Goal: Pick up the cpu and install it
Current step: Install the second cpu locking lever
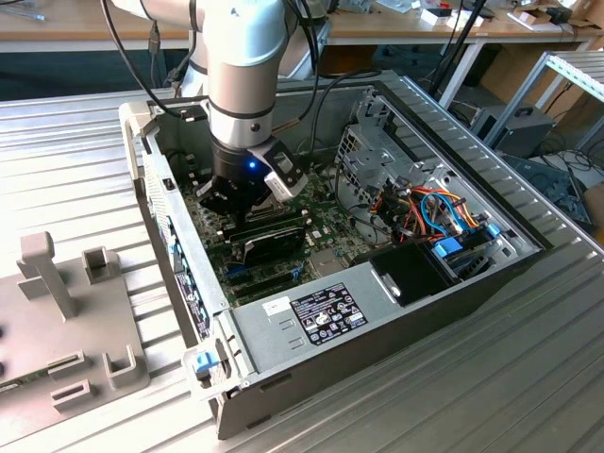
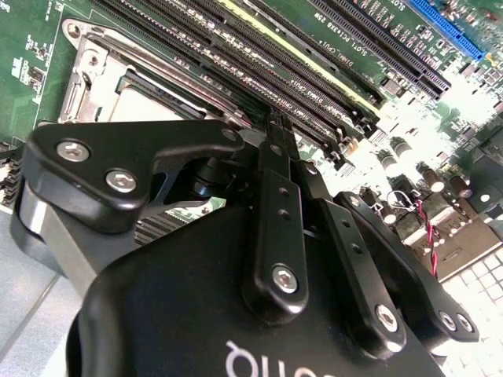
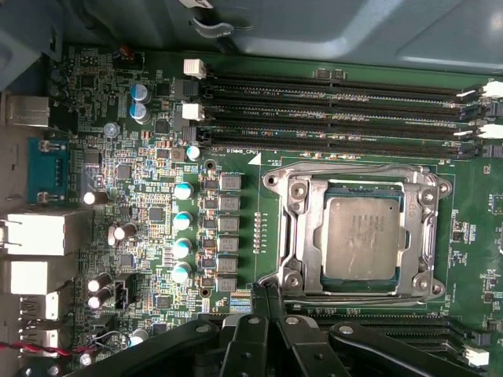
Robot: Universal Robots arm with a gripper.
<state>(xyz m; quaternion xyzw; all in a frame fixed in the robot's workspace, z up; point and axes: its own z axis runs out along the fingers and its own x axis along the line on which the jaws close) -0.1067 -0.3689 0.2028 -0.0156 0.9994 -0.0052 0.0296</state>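
One arm reaches steeply down from above into the open computer case [image 1: 396, 274], which lies on its side on a ribbed metal table [image 1: 528, 377]. Its gripper [image 1: 225, 200] hangs just above the green motherboard [image 3: 157, 157], near the case wall on the exterior view's left, with a blue light showing on the wrist.

In the first wrist view, the cpu [image 3: 363, 238] lies flat inside the socket frame [image 3: 357, 182], its dull silver-grey top facing up and the metal frame surrounding it on all sides. The gripper [image 3: 269, 294] sits just beside the socket, its two fingertips [image 3: 259, 302] pressed together and holding nothing. Long black memory slots [image 3: 338, 94] run along the far side of the socket from the gripper.

The second wrist view looks along the black gripper body, where the fingers [image 2: 275, 149] meet in a closed point above the memory slots [image 2: 259, 63], and one corner of the socket frame [image 2: 90, 75] is seen past the linkage.

The exterior view adds the surroundings: a black expansion card [image 1: 269, 241] beside the gripper, a bundle of coloured cables [image 1: 439, 212], and a grey fixture [image 1: 57, 321] on the table outside the case.
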